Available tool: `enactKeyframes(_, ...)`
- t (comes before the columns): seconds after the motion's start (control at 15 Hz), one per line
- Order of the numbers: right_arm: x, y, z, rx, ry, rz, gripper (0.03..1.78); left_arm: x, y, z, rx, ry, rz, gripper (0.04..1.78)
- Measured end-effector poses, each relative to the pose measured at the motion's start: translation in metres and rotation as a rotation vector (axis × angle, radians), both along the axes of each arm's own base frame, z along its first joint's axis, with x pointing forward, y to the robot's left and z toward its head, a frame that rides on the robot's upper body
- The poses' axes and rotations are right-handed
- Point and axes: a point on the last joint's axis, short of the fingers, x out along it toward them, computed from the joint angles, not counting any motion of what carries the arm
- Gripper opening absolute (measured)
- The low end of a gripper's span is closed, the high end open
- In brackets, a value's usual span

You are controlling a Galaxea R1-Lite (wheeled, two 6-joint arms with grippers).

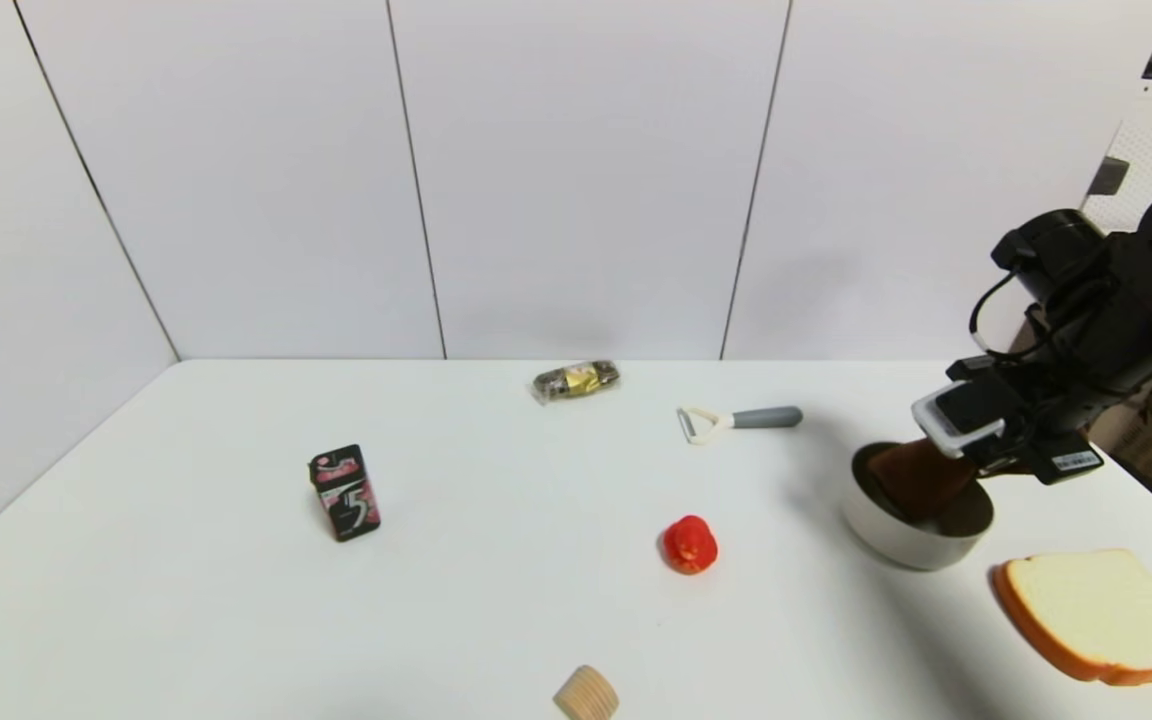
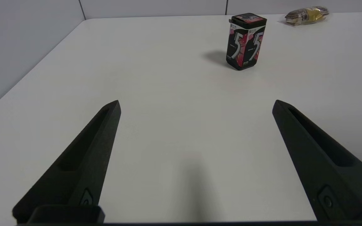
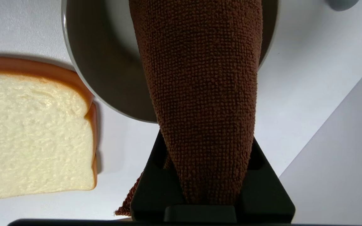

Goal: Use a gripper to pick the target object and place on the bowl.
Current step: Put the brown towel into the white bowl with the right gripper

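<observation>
Clamped between the black fingers of the right gripper, the brown towel hangs as a thick, tapering fold of looped terry, its free end reaching down into the bowl. That gripper hovers just above the bowl at the table's right side, with the towel entering the bowl past the near rim. Bowl is round, matte, pale grey-beige outside and darker within. Just beside it lies a slice of bread, spongy cream crumb with an orange-brown crust. Farther off on the white table are a red toy, a grey-handled peeler, a wrapped packet, an upright black gum box and a ribbed wooden cylinder. Left gripper is parked low over the table's left part, fingers spread wide apart, holding nothing.
</observation>
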Motion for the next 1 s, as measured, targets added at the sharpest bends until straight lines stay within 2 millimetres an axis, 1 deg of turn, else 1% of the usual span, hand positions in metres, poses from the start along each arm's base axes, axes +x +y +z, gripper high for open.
enactKeyframes(0.4, 0.002, 0.006, -0.004, -0.040, 0.016, 0.008, 0.37, 0.000, 0.000, 0.000, 0.000, 0.000, 0.000, 1.71)
enactKeyframes(0.73, 0.001, 0.012, -0.004, -0.047, 0.012, 0.045, 0.37, 0.000, 0.000, 0.000, 0.000, 0.000, 0.000, 1.71)
enactKeyframes(0.8, 0.001, 0.014, -0.003, -0.050, 0.011, 0.052, 0.45, 0.000, 0.000, 0.000, 0.000, 0.000, 0.000, 1.71)
enactKeyframes(1.0, -0.001, 0.017, -0.004, -0.104, 0.015, 0.044, 0.87, 0.000, 0.000, 0.000, 0.000, 0.000, 0.000, 1.71)
